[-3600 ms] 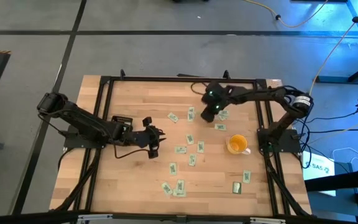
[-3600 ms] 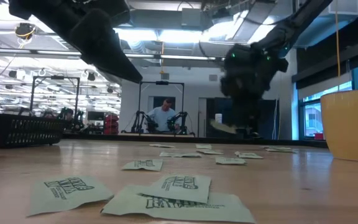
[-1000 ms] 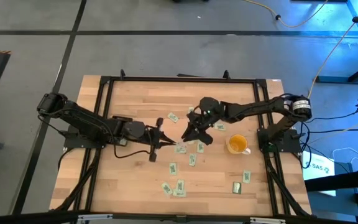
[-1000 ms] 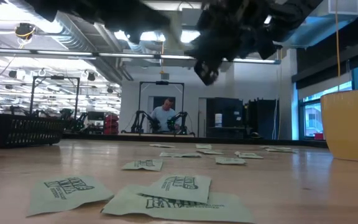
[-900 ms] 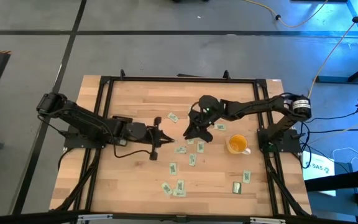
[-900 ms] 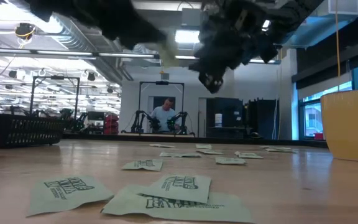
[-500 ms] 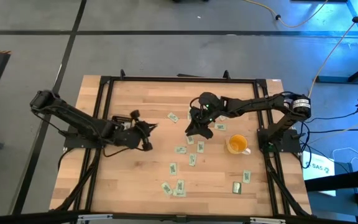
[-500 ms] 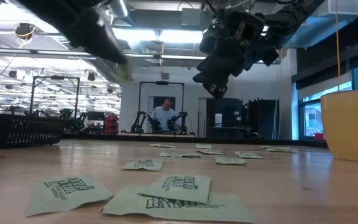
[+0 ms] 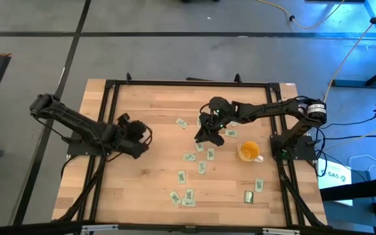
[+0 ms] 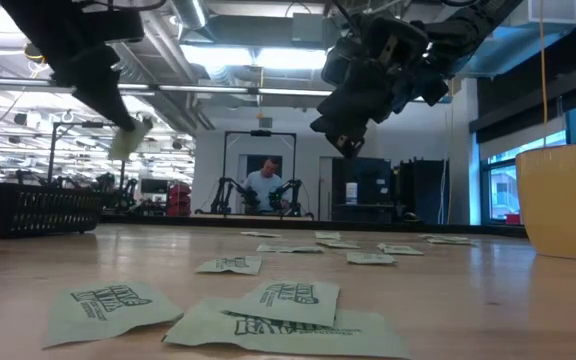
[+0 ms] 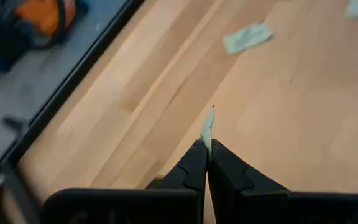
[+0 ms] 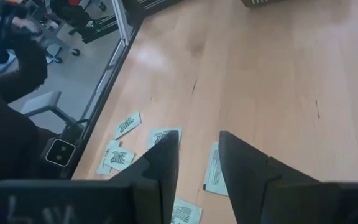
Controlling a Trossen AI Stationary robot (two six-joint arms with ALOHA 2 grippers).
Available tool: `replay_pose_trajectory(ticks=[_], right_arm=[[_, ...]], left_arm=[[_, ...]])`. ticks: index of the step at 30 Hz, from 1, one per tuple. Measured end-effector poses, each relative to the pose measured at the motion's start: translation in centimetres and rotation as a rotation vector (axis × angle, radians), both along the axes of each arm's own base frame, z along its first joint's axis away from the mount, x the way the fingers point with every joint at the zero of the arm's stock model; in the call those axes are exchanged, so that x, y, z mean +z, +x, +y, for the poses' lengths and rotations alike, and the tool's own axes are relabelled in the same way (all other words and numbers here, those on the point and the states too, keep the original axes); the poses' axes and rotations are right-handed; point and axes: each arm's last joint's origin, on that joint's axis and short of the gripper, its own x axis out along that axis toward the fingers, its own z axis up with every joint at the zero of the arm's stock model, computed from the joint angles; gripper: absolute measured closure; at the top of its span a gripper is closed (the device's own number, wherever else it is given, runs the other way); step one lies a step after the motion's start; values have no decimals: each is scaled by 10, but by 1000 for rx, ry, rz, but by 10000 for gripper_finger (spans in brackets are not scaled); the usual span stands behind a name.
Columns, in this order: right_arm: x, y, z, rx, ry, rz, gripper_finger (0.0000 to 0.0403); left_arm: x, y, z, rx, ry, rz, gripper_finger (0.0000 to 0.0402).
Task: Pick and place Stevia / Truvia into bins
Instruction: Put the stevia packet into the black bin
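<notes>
Several pale green Stevia / Truvia sachets (image 9: 190, 156) lie flat and scattered on the wooden table, more of them close to the low camera (image 10: 288, 300). The black bin (image 10: 28, 210) stands at the table's left; in the high view my left arm covers it. My left gripper (image 9: 143, 135) is over the table's left part, shut on one sachet (image 10: 128, 140). My right gripper (image 9: 202, 138) hovers open above the sachets (image 12: 163, 135) near the table's middle and touches none. My left gripper pinches one sachet (image 11: 209, 124) between its two fingertips (image 11: 194, 163); the sachet shows edge-on and sticks out past them. The fingers slant downward. The sachet hangs below the fingers (image 10: 116, 105), lifted clear of the table.
A yellow cup (image 9: 249, 151) stands on the table's right part. A black frame (image 9: 113, 85) runs around the tabletop. Bare wood (image 9: 142, 189) lies near and far on the left side. A person (image 10: 265, 185) sits in the room far behind.
My left gripper has shut on a sachet and carried it from the table's middle toward the left edge, turning and tipping its fingers downward, still shut on it. My right gripper has risen and moved a little toward the table's left.
</notes>
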Motion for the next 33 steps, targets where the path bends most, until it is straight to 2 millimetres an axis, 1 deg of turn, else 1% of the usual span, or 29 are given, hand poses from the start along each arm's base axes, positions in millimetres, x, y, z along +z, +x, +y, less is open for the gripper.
replay_pose_trajectory(ticks=[2,5,8,11,15,23,29,33], right_arm=[[0,0,0,1,-2,-2,285],[0,0,0,1,-3,-2,285],[0,0,0,1,-3,-2,285],[0,0,0,3,-5,-4,285],[0,0,0,2,-6,-7,285],[0,0,0,1,-5,-9,285],[0,0,0,0,-2,-7,285],[0,0,0,0,-1,-7,285]], left_arm=[[5,-4,1,43,-24,43,398],[7,-10,2,107,-68,131,398],[3,-15,4,192,-97,215,398],[-4,-15,5,282,-117,291,398],[-17,-7,4,355,-123,382,398],[-44,8,8,436,-109,549,398],[-55,14,9,467,-117,606,395],[-59,18,8,461,-149,587,388]])
